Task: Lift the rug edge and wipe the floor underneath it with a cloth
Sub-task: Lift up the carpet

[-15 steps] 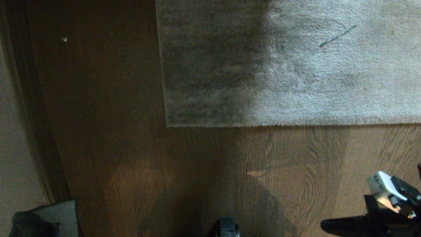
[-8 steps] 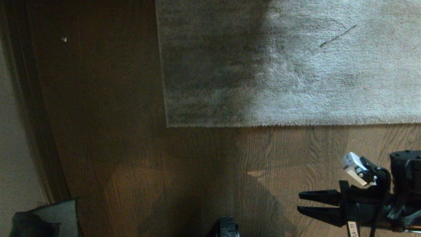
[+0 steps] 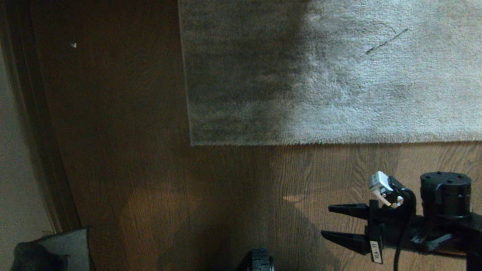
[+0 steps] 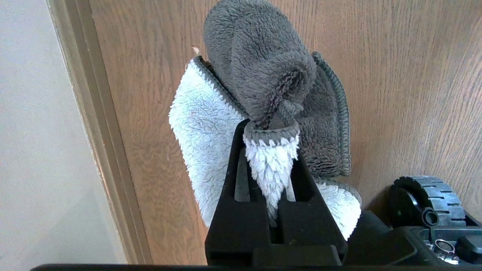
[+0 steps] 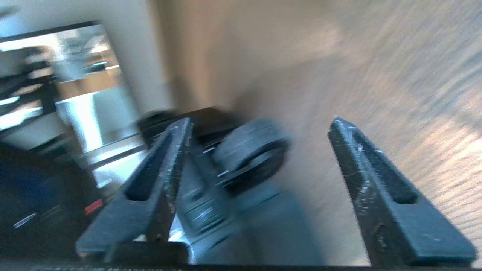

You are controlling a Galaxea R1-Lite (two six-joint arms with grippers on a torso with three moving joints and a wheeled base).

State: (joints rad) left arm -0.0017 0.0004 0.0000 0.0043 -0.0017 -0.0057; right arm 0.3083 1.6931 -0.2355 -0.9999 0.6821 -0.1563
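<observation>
Rug: big grey plush rug (image 3: 339,75) lies flat on the floor, filling the far side of the head view and running off to the right; its left half sits in shadow.
Rug edge: near hem (image 3: 335,143) is a straight line, flat down on the planks, nothing touching it.
Floor: brown wood-grain floor (image 3: 150,169) bare in front of the rug and along its left side; a tiny pale speck (image 3: 73,45) lies far left, well apart from the rug.
Right hand: right hand (image 3: 327,222) is in at the near right corner of the head view, above the floor, fingers pointing left, slanting down toward the planks; fingers spread wide apart, nothing between them, short of the rug edge.
Left hand: left hand (image 4: 269,133) is clamped tight on the cloth, close to the baseboard (image 4: 98,131) at the left wall.
Cloth: fluffy cloth (image 4: 263,82), dark grey one side, pale on the other, bunched and pinched at a fold between the left fingers; also peeks in at the near left corner of the head view.
Robot base: black wheel (image 4: 429,195) just beside the cloth-holding hand.
</observation>
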